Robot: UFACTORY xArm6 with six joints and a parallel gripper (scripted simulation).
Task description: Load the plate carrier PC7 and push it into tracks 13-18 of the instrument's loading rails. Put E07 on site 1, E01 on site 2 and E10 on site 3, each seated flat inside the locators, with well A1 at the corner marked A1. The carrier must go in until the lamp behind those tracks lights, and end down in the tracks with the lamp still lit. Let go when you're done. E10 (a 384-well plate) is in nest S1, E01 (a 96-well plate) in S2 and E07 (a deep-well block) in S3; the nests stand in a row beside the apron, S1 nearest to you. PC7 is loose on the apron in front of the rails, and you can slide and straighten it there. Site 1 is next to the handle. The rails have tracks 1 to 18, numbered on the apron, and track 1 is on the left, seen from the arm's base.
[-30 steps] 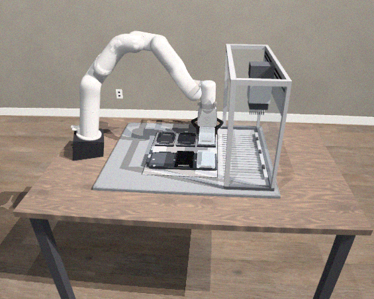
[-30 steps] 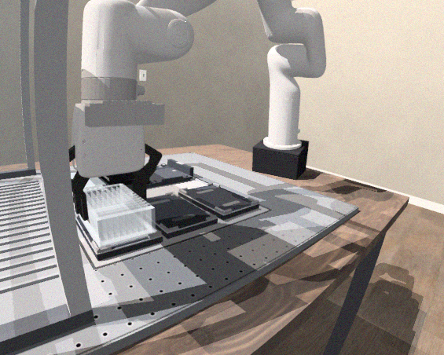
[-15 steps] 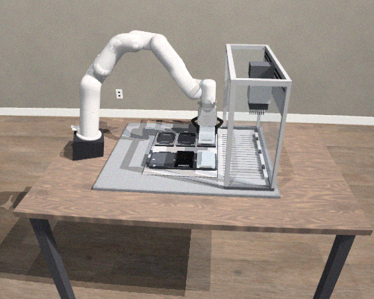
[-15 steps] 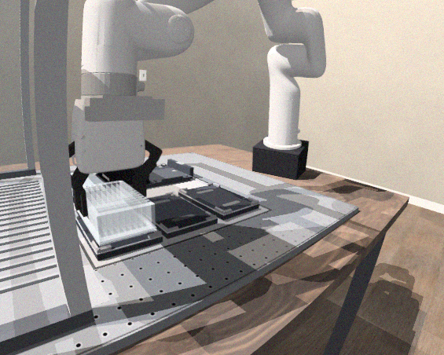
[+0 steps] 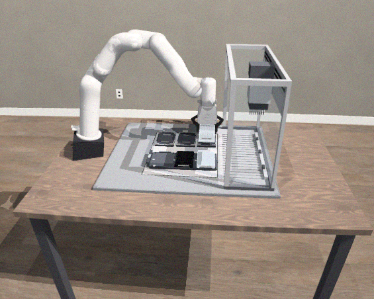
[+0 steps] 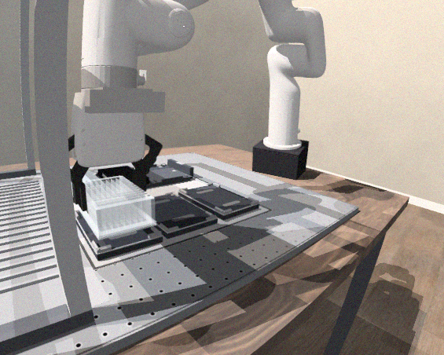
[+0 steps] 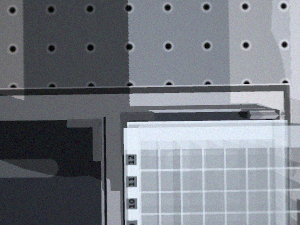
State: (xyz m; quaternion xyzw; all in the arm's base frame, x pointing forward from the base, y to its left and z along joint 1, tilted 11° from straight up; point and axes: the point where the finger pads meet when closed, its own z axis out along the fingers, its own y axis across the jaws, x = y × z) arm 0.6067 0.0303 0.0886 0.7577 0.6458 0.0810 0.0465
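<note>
My gripper (image 5: 206,129) is shut on E07, the clear deep-well block (image 5: 206,135), at nest S3, the nest nearest the rails. In the exterior view the black fingers (image 6: 111,176) clamp the block (image 6: 116,207), whose bottom is a little above the dark nest (image 6: 119,239). The wrist view shows the block's well grid (image 7: 210,184) with column numbers 10 to 12 on its left edge; the fingers are out of that view. The flat dark nests S2 (image 5: 186,139) and S1 (image 5: 165,139) are empty. Carrier PC7 (image 5: 183,159) lies on the apron in the front row, its handle end towards the arm's base.
The instrument frame (image 5: 257,116) stands right of the nests, with its loading rails (image 5: 243,152) on the floor inside. A frame post (image 6: 56,157) rises close beside my gripper. A dark head (image 5: 259,87) hangs inside the frame. The perforated deck (image 6: 189,267) surrounds the nests.
</note>
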